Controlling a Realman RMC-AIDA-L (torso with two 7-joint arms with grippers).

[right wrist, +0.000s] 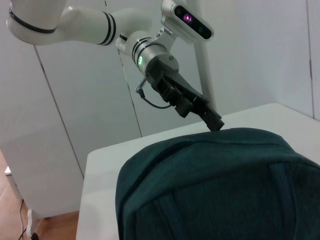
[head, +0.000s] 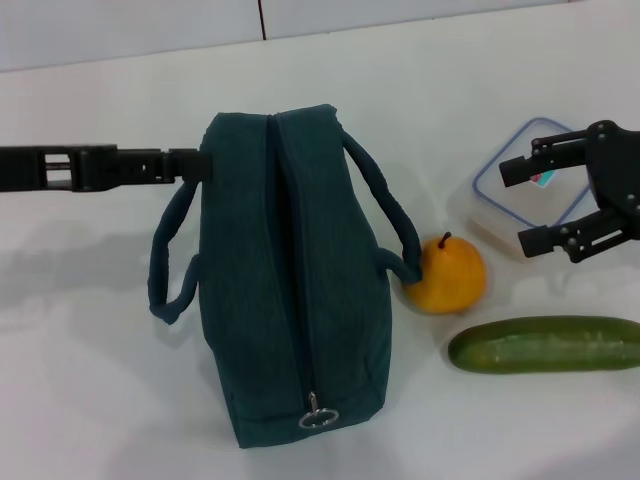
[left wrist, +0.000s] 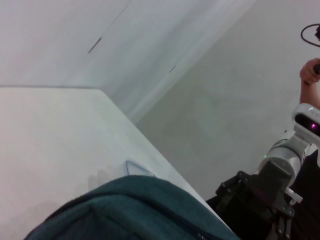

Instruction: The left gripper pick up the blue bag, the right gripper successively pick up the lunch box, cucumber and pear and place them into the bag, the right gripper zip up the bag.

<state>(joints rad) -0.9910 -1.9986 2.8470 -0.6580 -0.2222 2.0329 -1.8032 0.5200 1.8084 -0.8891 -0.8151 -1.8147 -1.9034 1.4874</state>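
White counter [head: 90, 330] and pale wall panels frame the scene. Standing upright at the middle is the blue bag [head: 290, 290], its zipper [head: 318, 412] open, ring pull toward the robot. At the bag's far left corner sits the left pincer [head: 195, 165]; its fingers do not grip fabric. Over the lunch box [head: 500, 195], the right pincer [head: 530, 205] hovers with fingers apart, holding nothing. Touching the bag's right handle is the pear [head: 447, 275], with the cucumber [head: 545, 344] just beside it. The likely risk: lifting by one corner could tip the bag onto the pear. No readable writing shows.
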